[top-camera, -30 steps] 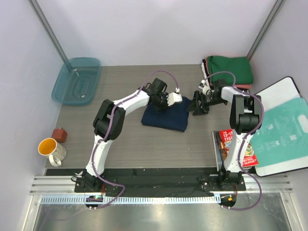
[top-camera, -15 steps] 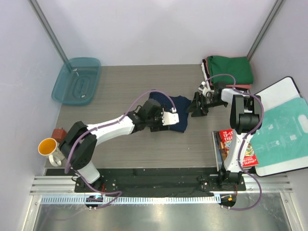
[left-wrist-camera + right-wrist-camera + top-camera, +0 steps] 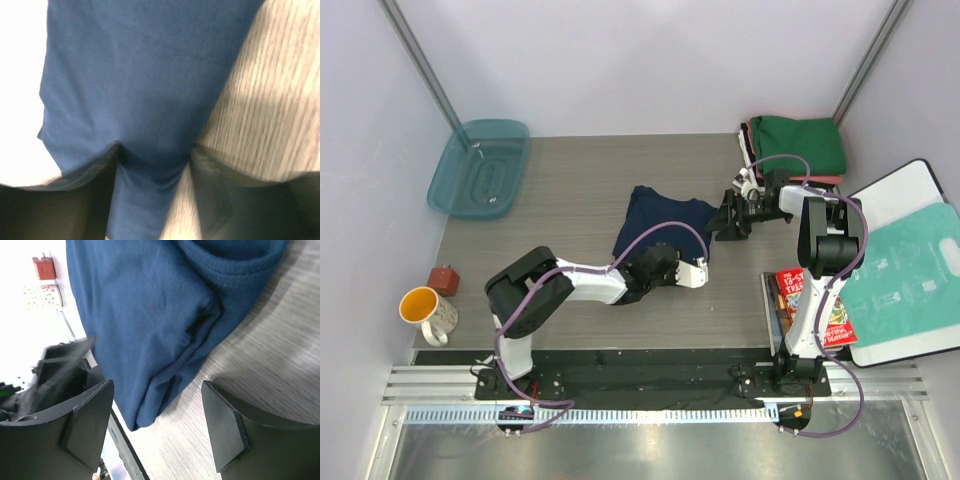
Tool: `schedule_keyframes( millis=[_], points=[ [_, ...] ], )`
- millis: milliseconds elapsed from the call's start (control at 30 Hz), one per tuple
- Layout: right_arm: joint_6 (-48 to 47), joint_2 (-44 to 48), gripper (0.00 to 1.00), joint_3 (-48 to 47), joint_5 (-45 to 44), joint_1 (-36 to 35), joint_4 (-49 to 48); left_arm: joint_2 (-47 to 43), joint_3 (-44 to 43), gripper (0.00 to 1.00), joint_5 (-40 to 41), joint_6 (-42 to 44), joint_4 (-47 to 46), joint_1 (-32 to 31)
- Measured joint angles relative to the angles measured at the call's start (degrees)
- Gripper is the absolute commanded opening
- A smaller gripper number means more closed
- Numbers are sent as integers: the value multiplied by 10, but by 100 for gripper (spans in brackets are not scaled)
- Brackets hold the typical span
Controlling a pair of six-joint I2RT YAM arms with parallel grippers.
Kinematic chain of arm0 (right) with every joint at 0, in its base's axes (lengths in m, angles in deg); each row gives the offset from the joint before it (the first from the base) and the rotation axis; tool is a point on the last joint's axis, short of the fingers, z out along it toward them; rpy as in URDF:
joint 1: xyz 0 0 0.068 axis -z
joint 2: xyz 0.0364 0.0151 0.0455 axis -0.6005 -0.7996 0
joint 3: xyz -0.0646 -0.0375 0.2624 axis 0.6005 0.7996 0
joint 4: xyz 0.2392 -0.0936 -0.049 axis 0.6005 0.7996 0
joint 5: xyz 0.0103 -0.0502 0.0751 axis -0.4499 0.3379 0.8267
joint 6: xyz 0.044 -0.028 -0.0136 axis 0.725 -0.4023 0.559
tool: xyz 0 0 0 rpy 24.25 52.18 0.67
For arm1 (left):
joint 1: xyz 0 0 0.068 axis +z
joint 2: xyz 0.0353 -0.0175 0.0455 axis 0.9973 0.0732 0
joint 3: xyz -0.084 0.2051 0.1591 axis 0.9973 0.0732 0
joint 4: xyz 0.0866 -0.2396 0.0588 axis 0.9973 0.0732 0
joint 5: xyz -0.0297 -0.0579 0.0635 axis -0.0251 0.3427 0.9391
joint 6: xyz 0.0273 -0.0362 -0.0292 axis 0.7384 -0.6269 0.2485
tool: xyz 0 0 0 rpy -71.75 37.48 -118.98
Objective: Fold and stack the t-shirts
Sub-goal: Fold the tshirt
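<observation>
A dark navy t-shirt (image 3: 665, 222) lies folded in the middle of the table. My left gripper (image 3: 698, 268) is low at its near right edge. In the left wrist view its jaws (image 3: 156, 150) stand open, with a strip of the navy cloth (image 3: 145, 75) running between the fingers (image 3: 75, 200). My right gripper (image 3: 727, 222) rests open at the shirt's right edge. In the right wrist view, a folded corner of the shirt (image 3: 150, 325) lies between its fingers (image 3: 85, 425), apart from both. Folded t-shirts, green (image 3: 798, 140) on top of salmon-red (image 3: 825, 181), are stacked at the back right.
A teal plastic tray (image 3: 480, 168) sits at the back left. A yellow-lined mug (image 3: 425, 312) and a small red block (image 3: 444, 279) stand at the near left. A white board with a teal-printed bag (image 3: 905, 270) and a red book (image 3: 810, 300) lie on the right.
My left gripper let go of the navy shirt at its far side, opened, and swung round to the shirt's near right edge. The right arm has barely moved.
</observation>
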Motion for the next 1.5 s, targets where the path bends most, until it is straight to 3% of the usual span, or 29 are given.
schedule_keyframes(
  millis=[67,400,800,1233,1500],
  points=[
    [9,0,75,0,1,0,-9,16,-1,0,11,-4,-11,-3],
    [78,0,75,30,18,0,-80,36,-29,0,52,-6,0,-9],
    [125,1,75,48,32,1,-128,66,-186,0,106,-31,36,-8],
    [250,1,73,51,22,1,-265,79,-194,0,117,-33,38,-7],
    [189,12,73,60,15,18,-193,112,-223,0,137,-31,29,-7]
  ],
)
